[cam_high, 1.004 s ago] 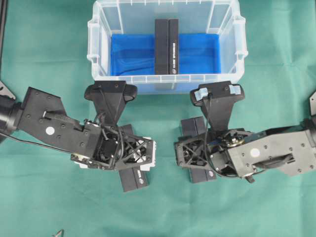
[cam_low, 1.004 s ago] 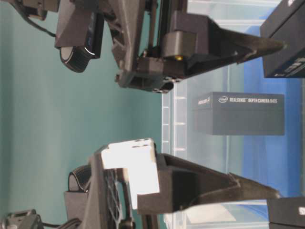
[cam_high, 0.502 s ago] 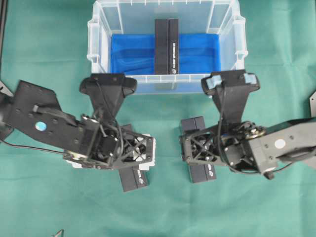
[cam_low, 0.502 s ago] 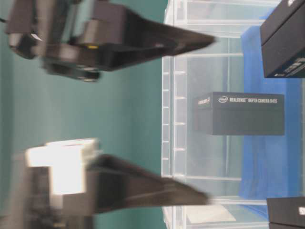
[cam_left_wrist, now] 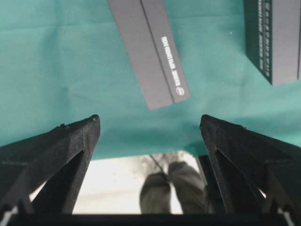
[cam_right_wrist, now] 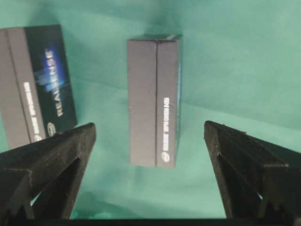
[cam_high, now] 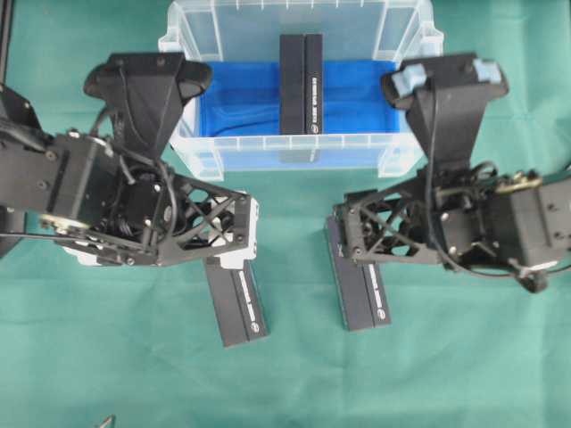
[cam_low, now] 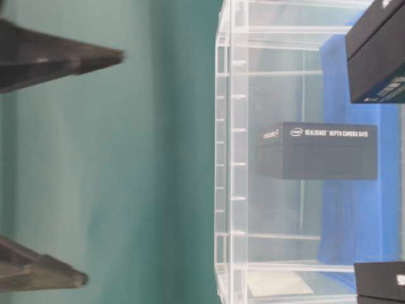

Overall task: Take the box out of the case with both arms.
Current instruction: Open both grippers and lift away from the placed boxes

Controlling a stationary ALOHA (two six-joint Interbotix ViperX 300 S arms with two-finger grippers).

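Inside the case (cam_high: pixel 187 147), the box (cam_high: pixel 301 85) (upright) sits beyond both tools

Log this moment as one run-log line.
left gripper: open, empty | right gripper: open, empty | box: inside case | two boxes on cloth

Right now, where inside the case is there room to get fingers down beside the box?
Blue floor is bare on both sides of the box, out to the case end walls. On the cloth, two boxes crowd the middle; outer edges lie bare.
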